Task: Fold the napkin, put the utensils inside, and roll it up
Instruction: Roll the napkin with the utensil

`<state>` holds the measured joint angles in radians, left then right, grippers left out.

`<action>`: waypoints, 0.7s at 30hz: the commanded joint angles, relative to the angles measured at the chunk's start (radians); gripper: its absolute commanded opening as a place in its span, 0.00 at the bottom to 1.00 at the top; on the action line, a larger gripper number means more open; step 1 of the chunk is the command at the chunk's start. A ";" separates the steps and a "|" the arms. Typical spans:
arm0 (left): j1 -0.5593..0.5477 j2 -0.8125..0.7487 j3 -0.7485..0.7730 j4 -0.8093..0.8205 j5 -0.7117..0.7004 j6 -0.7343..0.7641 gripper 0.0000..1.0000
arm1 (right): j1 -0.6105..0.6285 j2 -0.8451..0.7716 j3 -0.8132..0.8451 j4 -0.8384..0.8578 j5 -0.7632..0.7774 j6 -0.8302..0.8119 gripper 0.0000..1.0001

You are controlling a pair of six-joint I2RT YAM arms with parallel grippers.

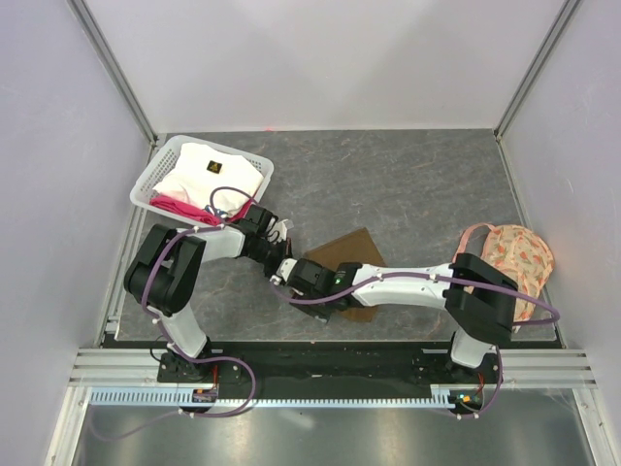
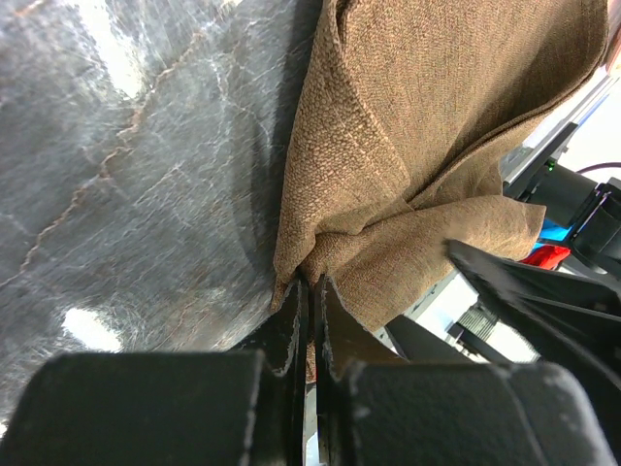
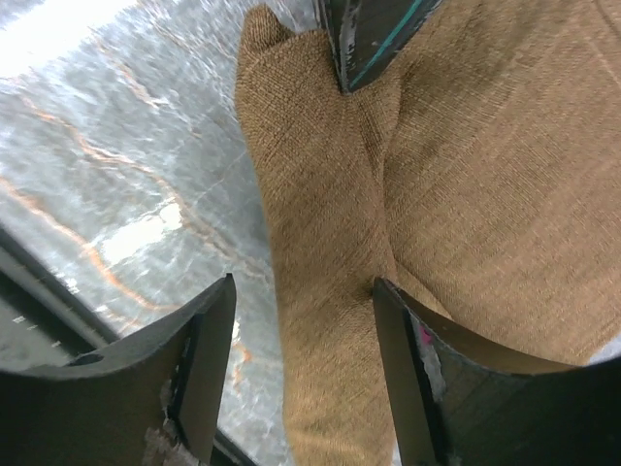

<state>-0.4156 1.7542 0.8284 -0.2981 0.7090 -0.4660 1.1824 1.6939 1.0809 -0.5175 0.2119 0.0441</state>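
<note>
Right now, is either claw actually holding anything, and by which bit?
The left gripper is shut on the napkin, pinching a bunched bit of its edge. The right gripper is open, its fingers astride a fold of the cloth, holding nothing.

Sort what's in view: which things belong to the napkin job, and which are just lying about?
Job: napkin, pinched by the left gripper; right gripper, open astride a fold. No spoon in view.
Lying about: white basket holding a white cloth and pink fabric; peach floral fabric.
</note>
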 commanded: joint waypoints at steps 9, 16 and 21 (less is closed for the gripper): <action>0.006 0.028 0.000 -0.039 -0.071 0.059 0.02 | -0.027 0.082 -0.044 0.060 -0.020 -0.024 0.56; 0.005 -0.025 0.005 -0.036 -0.108 0.047 0.15 | -0.066 0.102 -0.076 0.062 -0.164 -0.006 0.36; 0.017 -0.146 -0.003 -0.036 -0.195 0.023 0.51 | -0.107 0.070 -0.082 0.060 -0.328 0.003 0.30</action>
<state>-0.4141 1.7069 0.8288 -0.3141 0.6456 -0.4625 1.1007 1.7435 1.0527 -0.4492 0.1028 0.0208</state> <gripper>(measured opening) 0.396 0.320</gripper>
